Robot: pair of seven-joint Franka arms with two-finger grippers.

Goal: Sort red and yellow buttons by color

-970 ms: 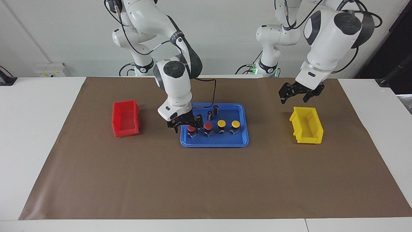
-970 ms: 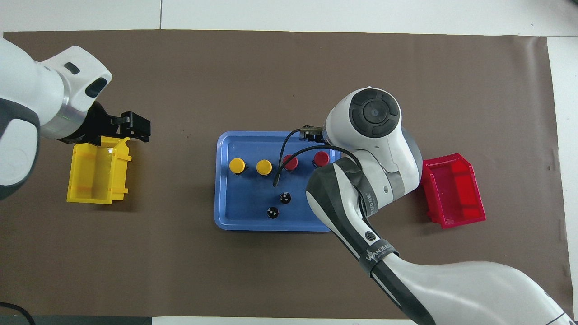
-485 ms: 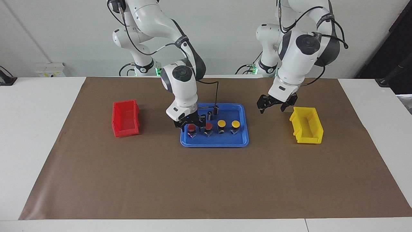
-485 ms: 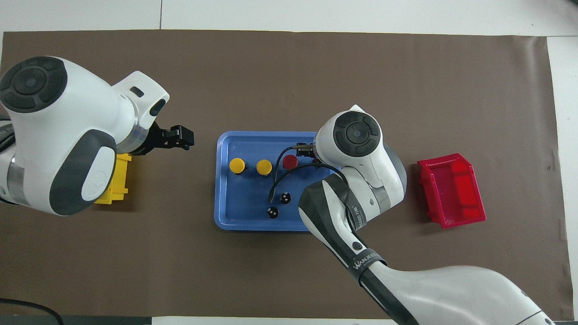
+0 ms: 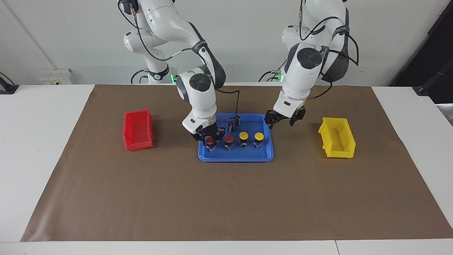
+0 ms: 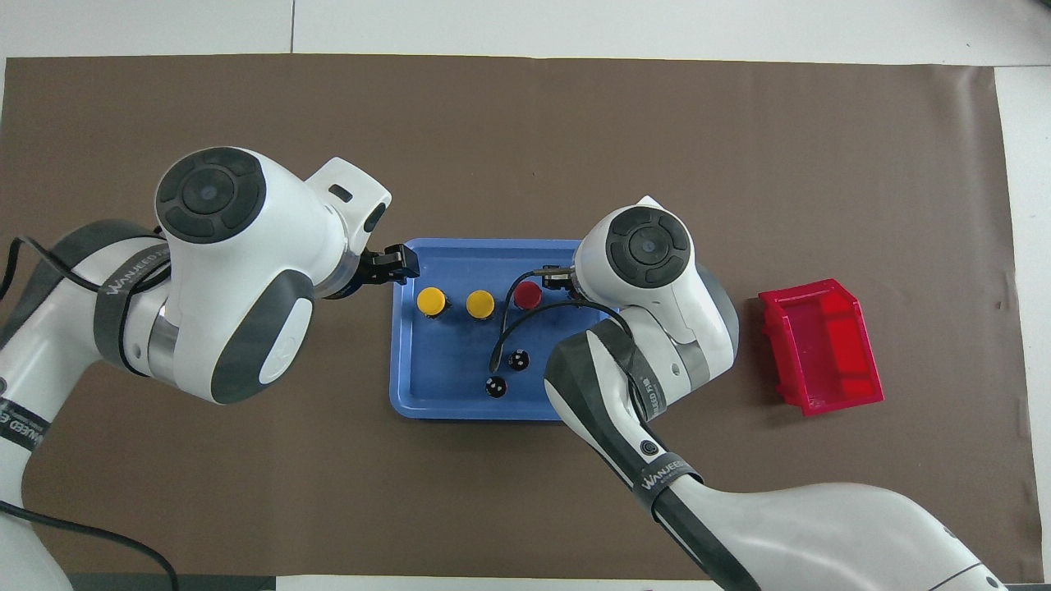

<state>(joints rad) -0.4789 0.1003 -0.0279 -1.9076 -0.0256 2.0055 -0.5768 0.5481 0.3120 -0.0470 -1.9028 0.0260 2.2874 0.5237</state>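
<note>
Straddles with the right jaws the upright red-capped, black-bodied push button (image 5: 210, 141) at the right arm's end of the row in the blue plastic tray (image 5: 235, 158), directly below them; cannot tell whether clenched. Holds the left jaws over the tray's rim, nearest the end yellow-capped push button (image 5: 259, 136); cannot tell whether released.

Blue tray (image 5: 266, 156), two dark cylinders (image 6: 506, 373)

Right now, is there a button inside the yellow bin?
No, the yellow bin is empty; both yellow buttons sit on the blue tray.
</note>
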